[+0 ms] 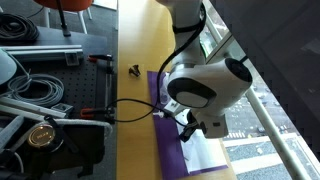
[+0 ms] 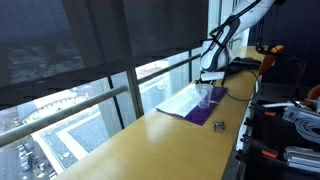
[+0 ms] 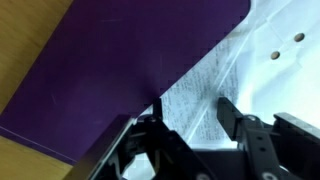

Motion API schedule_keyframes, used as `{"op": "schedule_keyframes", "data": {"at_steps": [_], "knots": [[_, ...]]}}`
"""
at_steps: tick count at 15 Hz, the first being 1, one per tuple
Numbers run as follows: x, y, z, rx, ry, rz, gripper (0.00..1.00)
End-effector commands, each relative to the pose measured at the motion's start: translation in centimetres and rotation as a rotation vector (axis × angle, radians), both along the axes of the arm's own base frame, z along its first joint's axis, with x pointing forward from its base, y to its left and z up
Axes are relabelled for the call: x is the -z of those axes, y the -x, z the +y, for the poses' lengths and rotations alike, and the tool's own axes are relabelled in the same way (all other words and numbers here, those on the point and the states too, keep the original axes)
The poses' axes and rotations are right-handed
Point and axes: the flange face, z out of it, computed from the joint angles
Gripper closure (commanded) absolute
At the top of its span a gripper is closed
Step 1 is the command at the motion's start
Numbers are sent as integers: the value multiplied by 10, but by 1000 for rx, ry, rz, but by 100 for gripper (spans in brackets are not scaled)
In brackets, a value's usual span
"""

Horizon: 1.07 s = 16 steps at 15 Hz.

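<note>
My gripper [image 3: 190, 115] is open and empty, with its two black fingers just above a white printed page [image 3: 200, 85]. The page lies partly on a purple sheet [image 3: 130, 60] on the wooden counter [image 3: 15, 50]. A white sheet with two punched holes [image 3: 285, 45] lies beside the printed page. In both exterior views the arm reaches down to the purple sheet [image 1: 163, 120] [image 2: 200, 115], with the gripper [image 1: 190, 126] [image 2: 208, 80] over the white papers [image 1: 205, 155] [image 2: 180, 100].
A small black object [image 1: 134, 70] [image 2: 219, 125] lies on the counter [image 1: 135, 40] past the purple sheet. Red-handled clamps [image 1: 97, 113] are on the black table beside the counter. A black cable [image 1: 135, 108] crosses the counter. Window glass and a railing [image 2: 70, 110] run along the far side.
</note>
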Motion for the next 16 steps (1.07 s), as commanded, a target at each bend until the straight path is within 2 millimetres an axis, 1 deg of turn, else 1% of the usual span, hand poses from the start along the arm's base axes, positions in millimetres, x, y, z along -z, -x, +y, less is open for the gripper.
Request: {"op": "schedule_keyframes", "data": {"at_steps": [1,2,4,5,6,7,9,11,12,16], "knots": [[1,-7,-7,1,4,-17,65],[2,-8,-7,2,4,-17,68],[2,-9,-8,2,6,-20,83],[2,-10,-8,1,6,-21,92],[2,-11,-8,2,7,-23,98],[2,-12,-8,1,7,-23,100],[1,-12,-9,1,10,-26,100],[-7,-13,-9,-5,26,-40,100],[-14,-13,-9,-7,38,-58,100],[-71,-15,-7,-55,164,-255,100]]}}
